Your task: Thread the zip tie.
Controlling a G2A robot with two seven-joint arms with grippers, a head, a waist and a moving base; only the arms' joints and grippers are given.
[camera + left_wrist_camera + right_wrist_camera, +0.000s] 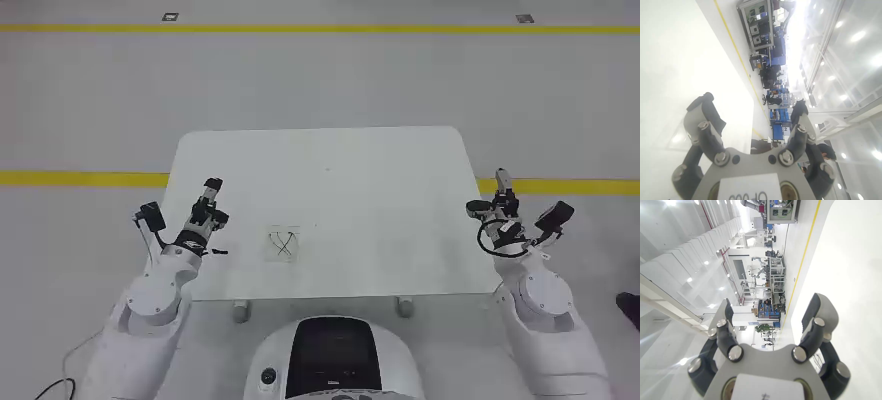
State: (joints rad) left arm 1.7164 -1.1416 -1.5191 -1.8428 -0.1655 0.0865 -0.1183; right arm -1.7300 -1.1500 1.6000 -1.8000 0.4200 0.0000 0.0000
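Observation:
A thin zip tie (284,243), curled into crossed loops on a small clear sheet, lies near the front edge of the white table (330,170), left of centre. My left gripper (212,190) hovers over the table's left side, about midway between front and back, well left of the zip tie; the left wrist view has it (755,102) open and empty. Off the table's right edge my right gripper (503,185) is held far from the zip tie. In its own wrist view it (772,306) stands open with nothing between the fingers.
The table is rounded at its corners and stands on a pale floor with yellow lines (320,28). Both wrist views look out sideways past the table edge into a hall with racks and machines.

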